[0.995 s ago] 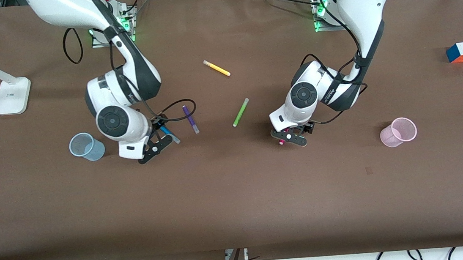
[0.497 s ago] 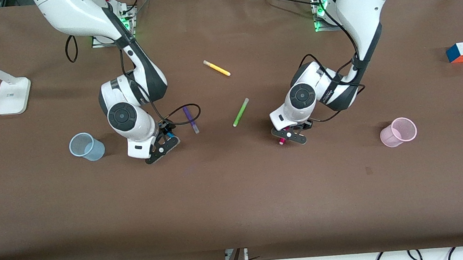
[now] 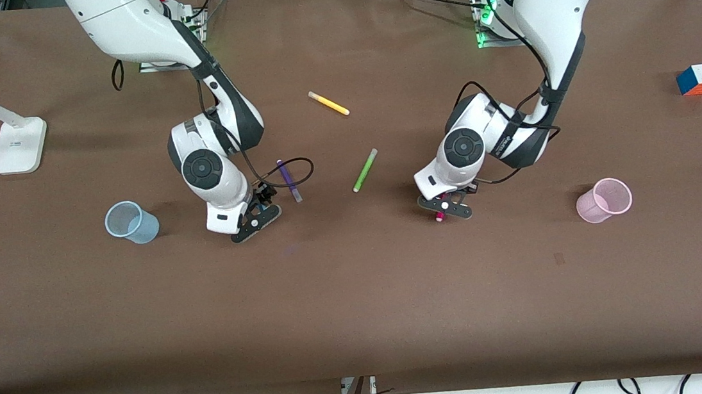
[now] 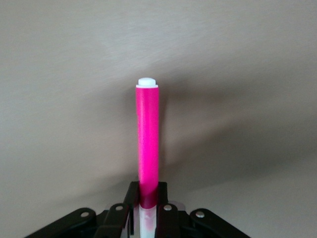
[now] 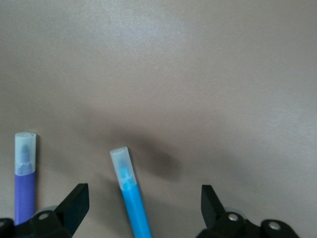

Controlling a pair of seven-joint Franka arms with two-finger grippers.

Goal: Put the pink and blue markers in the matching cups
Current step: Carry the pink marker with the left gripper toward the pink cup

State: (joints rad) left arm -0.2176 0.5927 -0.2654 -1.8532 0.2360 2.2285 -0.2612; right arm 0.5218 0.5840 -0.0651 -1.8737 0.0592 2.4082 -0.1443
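Note:
My left gripper (image 3: 445, 208) is shut on the pink marker (image 4: 148, 139) at its pale cap end (image 4: 147, 220). It holds the marker low over the table, between the green pen and the pale pink cup (image 3: 604, 199). The marker's pink tip (image 3: 438, 217) shows under the fingers. My right gripper (image 3: 254, 219) is open and low over the table beside the purple pen. In the right wrist view the blue marker (image 5: 131, 198) lies on the table between the spread fingers (image 5: 77, 198), untouched. The front view hides it. The pale blue cup (image 3: 130, 222) stands toward the right arm's end.
A dark purple pen (image 3: 288, 180) lies right beside the right gripper and shows in the right wrist view (image 5: 24, 173). A green pen (image 3: 364, 170) and a yellow pen (image 3: 328, 103) lie mid-table. A colour cube (image 3: 698, 78) and a lamp base (image 3: 17, 145) sit at the table's two ends.
My right gripper has slid away from the blue cup toward the purple pen and now covers the blue marker in the front view. My left gripper has shifted slightly with the pink marker.

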